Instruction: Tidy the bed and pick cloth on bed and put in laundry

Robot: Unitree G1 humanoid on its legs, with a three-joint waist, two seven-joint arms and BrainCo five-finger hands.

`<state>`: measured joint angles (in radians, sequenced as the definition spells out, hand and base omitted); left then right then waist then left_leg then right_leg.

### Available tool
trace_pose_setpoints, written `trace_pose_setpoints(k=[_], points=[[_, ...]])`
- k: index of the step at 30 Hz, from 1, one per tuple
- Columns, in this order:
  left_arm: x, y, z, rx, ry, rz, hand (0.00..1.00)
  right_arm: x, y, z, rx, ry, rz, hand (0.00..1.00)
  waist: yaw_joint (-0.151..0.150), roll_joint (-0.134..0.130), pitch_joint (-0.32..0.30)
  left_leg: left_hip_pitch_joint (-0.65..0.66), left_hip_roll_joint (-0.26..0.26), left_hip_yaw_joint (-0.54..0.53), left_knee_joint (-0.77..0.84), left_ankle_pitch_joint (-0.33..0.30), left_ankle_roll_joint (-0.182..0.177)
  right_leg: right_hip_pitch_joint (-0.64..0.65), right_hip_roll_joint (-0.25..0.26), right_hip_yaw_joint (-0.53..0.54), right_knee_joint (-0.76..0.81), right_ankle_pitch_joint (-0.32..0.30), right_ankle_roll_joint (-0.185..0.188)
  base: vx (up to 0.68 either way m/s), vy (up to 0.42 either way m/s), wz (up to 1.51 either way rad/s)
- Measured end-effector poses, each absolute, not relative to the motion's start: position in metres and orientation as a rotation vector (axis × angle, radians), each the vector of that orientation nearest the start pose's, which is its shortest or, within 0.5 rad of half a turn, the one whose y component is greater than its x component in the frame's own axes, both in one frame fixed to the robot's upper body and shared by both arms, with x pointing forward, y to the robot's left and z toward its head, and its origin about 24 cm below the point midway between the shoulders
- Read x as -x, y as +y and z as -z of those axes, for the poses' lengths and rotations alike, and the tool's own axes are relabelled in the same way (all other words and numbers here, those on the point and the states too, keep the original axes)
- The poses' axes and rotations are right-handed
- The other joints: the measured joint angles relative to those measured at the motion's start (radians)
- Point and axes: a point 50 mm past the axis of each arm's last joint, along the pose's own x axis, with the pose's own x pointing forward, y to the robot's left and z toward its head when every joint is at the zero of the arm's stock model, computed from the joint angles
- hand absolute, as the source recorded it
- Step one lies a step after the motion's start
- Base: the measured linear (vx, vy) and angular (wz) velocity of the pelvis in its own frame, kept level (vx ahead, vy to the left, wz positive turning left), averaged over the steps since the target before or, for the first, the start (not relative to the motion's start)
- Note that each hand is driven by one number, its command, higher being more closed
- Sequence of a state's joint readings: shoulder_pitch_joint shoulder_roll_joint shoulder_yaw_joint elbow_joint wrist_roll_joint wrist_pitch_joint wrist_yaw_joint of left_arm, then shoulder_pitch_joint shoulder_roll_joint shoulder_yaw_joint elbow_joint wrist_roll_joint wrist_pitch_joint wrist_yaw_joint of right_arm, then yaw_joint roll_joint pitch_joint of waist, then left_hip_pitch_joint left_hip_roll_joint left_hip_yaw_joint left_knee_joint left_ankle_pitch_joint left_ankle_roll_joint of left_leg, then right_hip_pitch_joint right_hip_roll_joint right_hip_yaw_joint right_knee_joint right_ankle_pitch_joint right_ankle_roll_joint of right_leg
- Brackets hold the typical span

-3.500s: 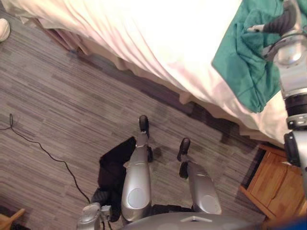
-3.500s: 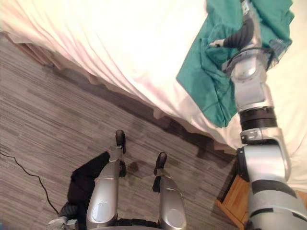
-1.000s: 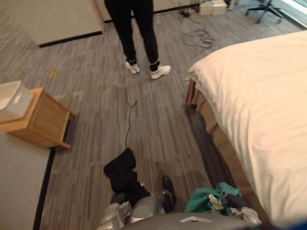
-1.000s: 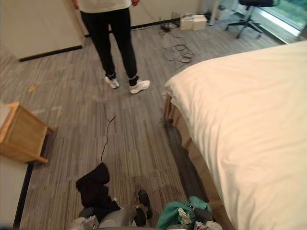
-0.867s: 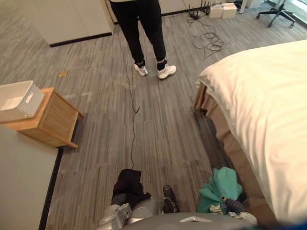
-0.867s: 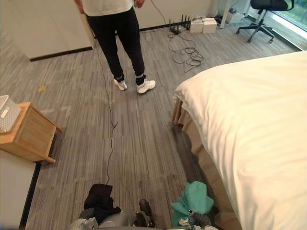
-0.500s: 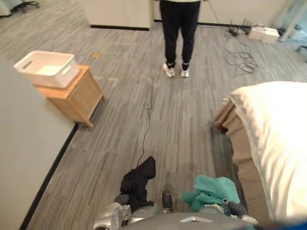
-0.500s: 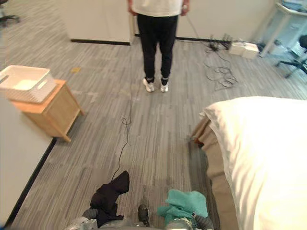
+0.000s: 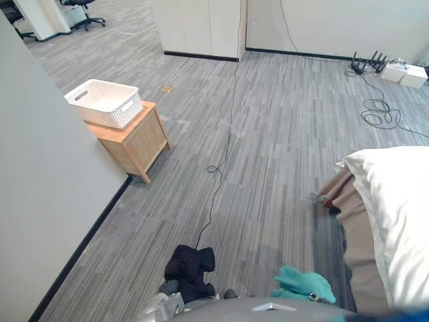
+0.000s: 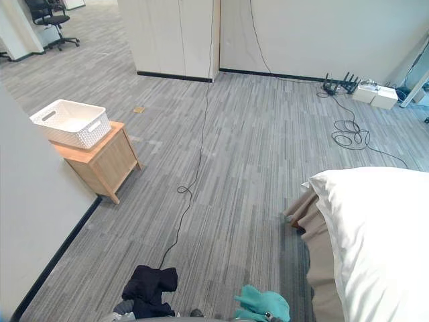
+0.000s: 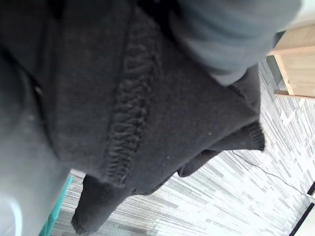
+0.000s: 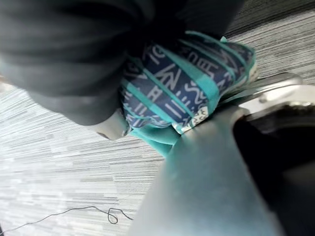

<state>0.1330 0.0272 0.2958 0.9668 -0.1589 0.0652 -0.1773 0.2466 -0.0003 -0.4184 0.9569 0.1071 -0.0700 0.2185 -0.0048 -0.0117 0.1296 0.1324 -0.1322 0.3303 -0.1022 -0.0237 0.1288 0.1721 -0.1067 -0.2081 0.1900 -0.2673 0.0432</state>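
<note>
A black cloth (image 9: 190, 267) hangs from my left hand (image 11: 236, 34) low at the front; the hand's grey fingers are curled over its dark knit (image 11: 147, 128). To its right, a teal cloth (image 9: 305, 286) with a blue patterned band (image 12: 172, 93) is bunched in my right hand (image 12: 78, 59), whose fingers are clenched on it. A white slotted laundry basket (image 9: 105, 102) stands on a small wooden side table (image 9: 137, 141) against the left wall, a few steps ahead. The bed (image 10: 382, 235), under a smooth white cover, lies at the right.
A grey wall (image 9: 47, 201) runs along the left. A thin black cable (image 9: 224, 147) trails across the grey plank floor (image 10: 228, 174). White cabinets (image 10: 174, 33) stand at the back, with cords and small boxes (image 10: 365, 90) at the back right.
The camera has swung left, away from the bed. The person ahead has left the picture, and the basket and its table now show further in. Both cloths stay in my hands.
</note>
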Motion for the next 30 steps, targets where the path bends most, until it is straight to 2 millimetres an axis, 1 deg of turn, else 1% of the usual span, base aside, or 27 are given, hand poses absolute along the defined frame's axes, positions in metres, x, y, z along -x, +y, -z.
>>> trace_pose_setpoints(k=[2,3,4,5,6,7,8,10,11,12,14,15,16,17,18,19,20,21,22,23,24,25,26,27,28,29,30], points=[[-0.084,0.196,0.16,0.353,1.078,-0.241,1.0,-0.045,-0.203,0.161,-0.376,1.031,0.363,1.0,0.011,-0.016,-0.002,-0.014,-0.01,0.02,0.018,-0.036,-0.006,-0.05,-0.043,-0.022,0.083,-0.025,0.042,0.09,0.021,-0.27],[-0.093,0.195,0.157,0.332,1.061,-0.22,1.0,-0.046,-0.205,0.16,-0.369,1.025,0.374,1.0,0.017,-0.012,0.012,-0.036,0.0,0.025,0.066,-0.057,0.0,-0.142,-0.068,-0.024,0.269,-0.038,0.037,0.05,-0.013,-0.32],[-0.095,0.194,0.157,0.314,1.069,-0.202,1.0,-0.052,-0.206,0.159,-0.365,1.005,0.375,1.0,0.02,-0.013,0.018,-0.048,0.015,0.035,0.104,-0.078,-0.013,-0.227,-0.088,-0.032,0.434,-0.03,0.016,0.01,-0.021,-0.26],[-0.096,0.195,0.157,0.29,1.074,-0.186,1.0,-0.054,-0.205,0.158,-0.372,0.995,0.377,1.0,0.014,-0.002,0.027,-0.044,0.035,0.038,0.142,-0.104,-0.021,-0.276,-0.101,-0.047,0.536,-0.035,0.01,0.01,-0.01,-0.1],[-0.096,0.197,0.157,0.266,1.085,-0.173,1.0,-0.053,-0.205,0.158,-0.385,0.986,0.396,1.0,0.001,0.003,0.032,-0.026,0.074,0.045,0.176,-0.134,-0.036,-0.309,-0.111,-0.096,0.558,-0.046,0.007,0.05,-0.011,-0.05],[-0.095,0.197,0.157,0.261,1.091,-0.172,1.0,-0.051,-0.204,0.159,-0.389,0.988,0.403,1.0,-0.004,0.007,0.036,-0.011,0.088,0.044,0.179,-0.143,-0.044,-0.312,-0.109,-0.116,0.53,-0.045,0.008,0.02,-0.008,-0.08],[-0.095,0.197,0.158,0.259,1.101,-0.168,1.0,-0.051,-0.203,0.159,-0.387,0.983,0.412,1.0,-0.004,0.005,0.035,0.009,0.117,0.042,0.186,-0.158,-0.063,-0.318,-0.096,-0.144,0.45,-0.041,0.013,0.0,-0.002,-0.08],[-0.099,0.197,0.158,0.251,1.092,-0.162,1.0,-0.05,-0.202,0.159,-0.392,0.974,0.425,1.0,-0.006,0.001,0.037,0.007,0.147,0.035,0.22,-0.191,-0.082,-0.365,-0.078,-0.157,0.357,-0.018,0.027,-0.05,-0.025,-0.08],[-0.1,0.197,0.157,0.246,1.078,-0.164,1.0,-0.05,-0.2,0.158,-0.39,0.963,0.43,1.0,-0.01,-0.003,0.039,0.006,0.153,0.036,0.248,-0.219,-0.1,-0.399,-0.079,-0.157,0.331,0.005,0.017,0.01,-0.057,-0.06],[-0.099,0.198,0.157,0.243,1.077,-0.168,1.0,-0.05,-0.2,0.158,-0.386,0.956,0.434,1.0,-0.013,-0.004,0.04,0.007,0.154,0.036,0.26,-0.235,-0.106,-0.41,-0.081,-0.158,0.332,0.016,0.001,0.13,-0.097,0.03],[-0.096,0.199,0.157,0.239,1.063,-0.202,1.0,-0.049,-0.2,0.158,-0.364,0.953,0.446,1.0,-0.041,-0.008,0.033,0.033,0.157,0.035,0.332,-0.326,-0.139,-0.41,-0.084,-0.162,0.349,0.031,-0.028,0.33,-0.138,0.16],[-0.093,0.199,0.158,0.243,1.064,-0.213,1.0,-0.047,-0.202,0.157,-0.353,0.958,0.446,1.0,-0.045,-0.005,0.026,0.036,0.162,0.041,0.356,-0.35,-0.157,-0.404,-0.073,-0.162,0.343,0.039,-0.04,0.61,-0.15,0.02],[-0.088,0.193,0.159,0.258,1.067,-0.238,1.0,-0.048,-0.21,0.155,-0.309,0.955,0.432,1.0,-0.043,0.025,0.02,-0.003,0.219,0.035,0.549,-0.398,-0.201,-0.382,-0.028,-0.155,0.326,0.024,-0.092,0.6,-0.125,-0.18],[-0.092,0.191,0.158,0.27,1.04,-0.255,1.0,-0.049,-0.216,0.154,-0.281,0.954,0.428,1.0,-0.048,0.052,0.023,-0.083,0.273,0.008,0.753,-0.377,-0.199,-0.363,0.005,-0.148,0.312,0.003,-0.104,0.64,-0.118,-0.37],[-0.094,0.19,0.156,0.277,1.014,-0.272,1.0,-0.05,-0.219,0.153,-0.263,0.954,0.425,1.0,-0.038,0.068,0.022,-0.138,0.307,-0.018,0.882,-0.329,-0.197,-0.343,0.029,-0.139,0.297,-0.006,-0.113,0.55,-0.091,-0.68],[-0.097,0.19,0.154,0.283,0.971,-0.292,1.0,-0.052,-0.224,0.152,-0.224,0.953,0.412,1.0,-0.015,0.082,0.037,-0.242,0.363,-0.075,1.106,-0.249,-0.2,-0.294,0.067,-0.114,0.264,-0.019,-0.136,0.65,-0.099,-0.87],[-0.101,0.192,0.151,0.284,0.937,-0.319,1.0,-0.057,-0.226,0.151,-0.21,0.943,0.408,1.0,-0.009,0.089,0.055,-0.311,0.379,-0.136,1.247,-0.251,-0.204,-0.226,0.093,-0.094,0.232,-0.037,-0.143,0.6,-0.086,-0.81],[-0.103,0.193,0.15,0.279,0.924,-0.328,1.0,-0.058,-0.225,0.151,-0.21,0.944,0.408,1.0,-0.008,0.083,0.063,-0.338,0.375,-0.162,1.283,-0.252,-0.206,-0.193,0.098,-0.082,0.219,-0.046,-0.141,0.6,-0.076,-0.67],[-0.105,0.194,0.149,0.269,0.903,-0.34,1.0,-0.058,-0.222,0.152,-0.206,0.951,0.395,1.0,0.0,0.068,0.072,-0.396,0.355,-0.199,1.304,-0.251,-0.209,-0.118,0.102,-0.061,0.177,-0.056,-0.14,0.39,-0.055,-0.6],[-0.11,0.195,0.146,0.269,0.878,-0.346,1.0,-0.061,-0.219,0.152,-0.187,0.947,0.364,1.0,0.003,0.054,0.074,-0.441,0.33,-0.199,1.252,-0.252,-0.209,-0.058,0.099,-0.044,0.125,-0.059,-0.135,0.28,-0.042,-0.61],[-0.112,0.195,0.145,0.266,0.868,-0.346,1.0,-0.064,-0.217,0.152,-0.182,0.936,0.347,1.0,0.006,0.046,0.075,-0.46,0.317,-0.189,1.206,-0.255,-0.206,-0.029,0.094,-0.037,0.1,-0.059,-0.133,0.02,-0.001,-0.65],[-0.119,0.196,0.143,0.261,0.848,-0.341,1.0,-0.067,-0.214,0.151,-0.167,0.918,0.316,1.0,0.013,0.028,0.086,-0.475,0.289,-0.149,1.068,-0.263,-0.2,0.03,0.077,-0.021,0.053,-0.061,-0.121,-0.02,0.047,-0.53],[-0.121,0.196,0.143,0.259,0.842,-0.339,1.0,-0.069,-0.212,0.15,-0.165,0.909,0.304,1.0,0.016,0.02,0.089,-0.479,0.274,-0.122,0.983,-0.261,-0.196,0.06,0.066,-0.021,0.033,-0.06,-0.111,-0.04,0.112,-0.56],[-0.125,0.196,0.141,0.259,0.832,-0.345,1.0,-0.071,-0.208,0.15,-0.168,0.891,0.293,1.0,0.017,0.009,0.097,-0.482,0.243,-0.067,0.801,-0.225,-0.152,0.107,0.045,-0.024,0.011,-0.065,-0.083,0.16,0.172,-0.35],[-0.124,0.195,0.142,0.261,0.835,-0.347,1.0,-0.069,-0.206,0.149,-0.175,0.878,0.299,1.0,0.018,0.005,0.098,-0.476,0.214,0.001,0.598,-0.122,-0.112,0.142,0.026,-0.03,0.011,-0.078,-0.045,0.29,0.201,-0.26],[-0.123,0.194,0.143,0.265,0.841,-0.345,1.0,-0.068,-0.207,0.148,-0.174,0.871,0.309,1.0,0.017,0.01,0.096,-0.462,0.205,0.032,0.493,-0.056,-0.096,0.163,0.026,-0.028,0.012,-0.085,-0.023,0.5,0.274,-0.19],[-0.119,0.194,0.144,0.28,0.849,-0.356,1.0,-0.061,-0.207,0.149,-0.176,0.881,0.321,1.0,0.026,0.021,0.091,-0.444,0.191,0.061,0.413,0.079,0.06,0.21,0.028,-0.025,0.016,-0.101,0.009,0.57,0.279,0.3]])
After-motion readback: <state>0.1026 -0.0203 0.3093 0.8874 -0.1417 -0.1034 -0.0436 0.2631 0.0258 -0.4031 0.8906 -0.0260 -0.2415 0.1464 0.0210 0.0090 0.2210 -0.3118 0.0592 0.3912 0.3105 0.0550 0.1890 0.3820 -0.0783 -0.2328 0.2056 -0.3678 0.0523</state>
